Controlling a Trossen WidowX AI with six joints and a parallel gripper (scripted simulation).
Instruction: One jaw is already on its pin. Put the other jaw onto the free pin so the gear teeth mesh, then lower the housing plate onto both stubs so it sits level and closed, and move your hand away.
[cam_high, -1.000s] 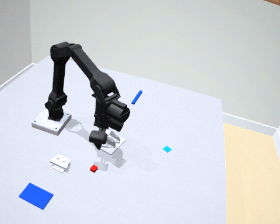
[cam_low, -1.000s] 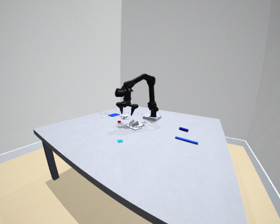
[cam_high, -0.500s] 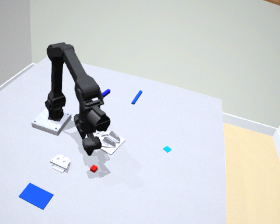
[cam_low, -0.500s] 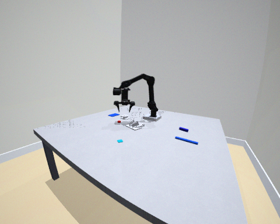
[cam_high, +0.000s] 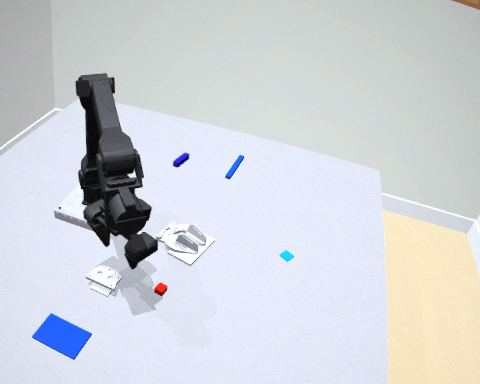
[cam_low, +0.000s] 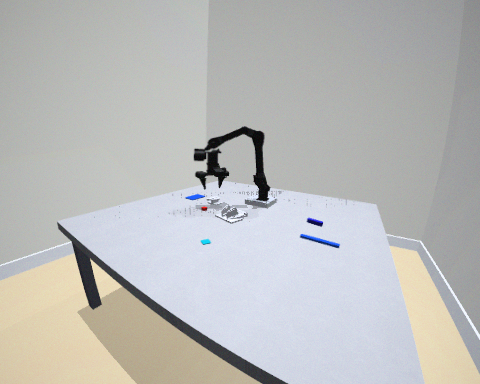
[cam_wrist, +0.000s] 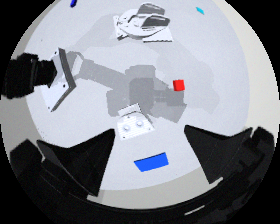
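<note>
My gripper (cam_high: 120, 255) (cam_low: 212, 187) (cam_wrist: 151, 131) is wide open and empty, in the air above the table near the housing plate. The white housing plate (cam_high: 103, 276) (cam_low: 213, 200) (cam_wrist: 134, 133) has two round holes and rests raised on a small white support. The white base plate (cam_high: 207, 242) (cam_wrist: 162, 37) lies apart from it, nearer the table's middle. Two jaws with grey-shaded sides, one jaw (cam_high: 187, 243) (cam_wrist: 155, 21) and the other jaw (cam_high: 196, 234) (cam_wrist: 152, 9), are side by side over the base plate. The pins and whether the teeth mesh cannot be made out.
A red cube (cam_high: 160, 289) (cam_low: 204, 208) (cam_wrist: 178, 85) lies near the housing plate. A blue rectangle (cam_high: 62, 336) (cam_low: 195, 197) (cam_wrist: 152, 162) lies beyond it. A cyan square (cam_high: 286, 255) (cam_low: 205, 242), a dark blue block (cam_high: 181, 159) (cam_low: 315, 221) and a blue bar (cam_high: 234, 166) (cam_low: 320, 240) lie farther off.
</note>
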